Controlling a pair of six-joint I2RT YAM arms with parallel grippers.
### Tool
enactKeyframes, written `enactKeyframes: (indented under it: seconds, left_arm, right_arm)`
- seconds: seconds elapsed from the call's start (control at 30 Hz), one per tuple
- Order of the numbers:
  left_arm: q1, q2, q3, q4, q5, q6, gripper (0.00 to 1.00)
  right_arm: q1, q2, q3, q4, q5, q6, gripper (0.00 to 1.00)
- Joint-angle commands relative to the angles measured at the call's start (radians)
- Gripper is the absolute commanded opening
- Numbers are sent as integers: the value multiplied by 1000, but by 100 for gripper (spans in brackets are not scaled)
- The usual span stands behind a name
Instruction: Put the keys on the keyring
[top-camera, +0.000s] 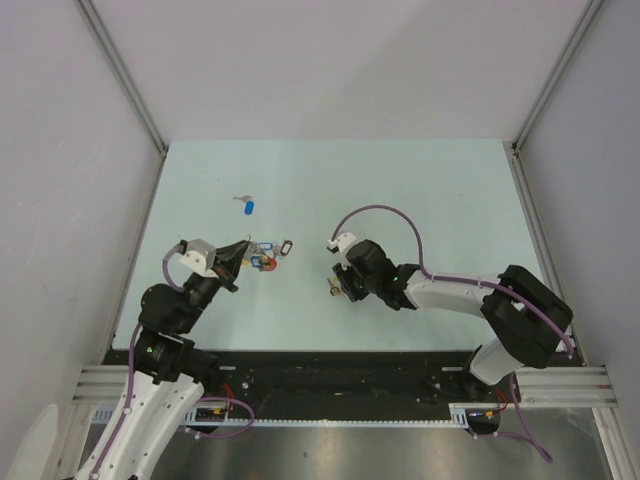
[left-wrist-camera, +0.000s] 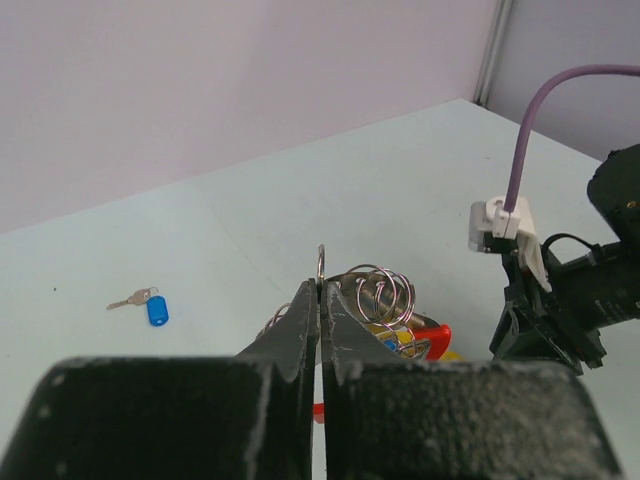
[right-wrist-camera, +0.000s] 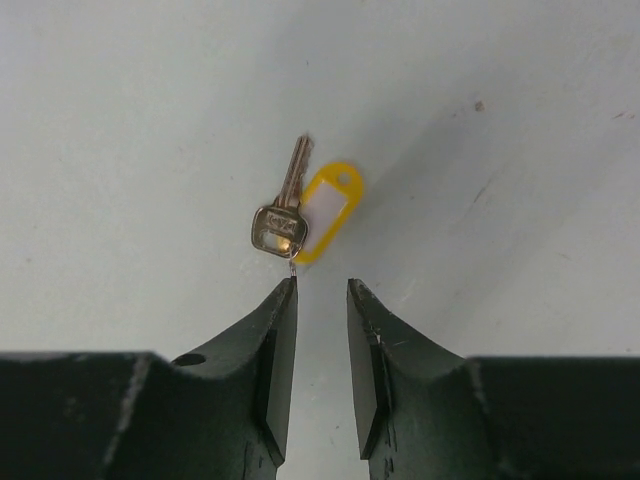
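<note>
The key (right-wrist-camera: 280, 225) is seen just beyond the narrowly parted right fingers (right-wrist-camera: 275, 340), shaft pointing away. The keyring (left-wrist-camera: 432, 340) is gripped by the left fingers (left-wrist-camera: 300, 330).

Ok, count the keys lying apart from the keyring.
2: the blue-tagged key lies alone at far left; the yellow-tagged key lies just ahead of the right claw. The keyring bundle may hide more.
</note>
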Motion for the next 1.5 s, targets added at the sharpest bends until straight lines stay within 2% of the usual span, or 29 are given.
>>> enactKeyframes:
  seconds: [0.0, 0.6, 1.0, 1.27, 1.33, 1.43, 1.47]
  left_arm:
    - [-6, -13, 33, 43, 12, 7, 0]
    - [-8, -6, 32, 45, 16, 6, 0]
    - [-8, -9, 32, 45, 15, 6, 0]
    - [-8, -8, 30, 45, 16, 6, 0]
    - [-8, -8, 30, 43, 16, 7, 0]
    - [-8, -8, 30, 43, 15, 7, 1]
    - [-8, -8, 32, 43, 16, 7, 0]
  right_arm:
    - [20, 43, 38, -26, -2, -15, 31]
    - [36, 161, 228, -255, 21, -36, 31]
    - [28, 199, 298, -324, -13, -56, 19]
    - [25, 221, 309, -324, -17, -59, 18]
    - [23, 225, 312, -325, -16, -59, 16]
    - [23, 224, 314, -327, -13, -59, 8]
    - [23, 221, 314, -327, -10, -61, 3]
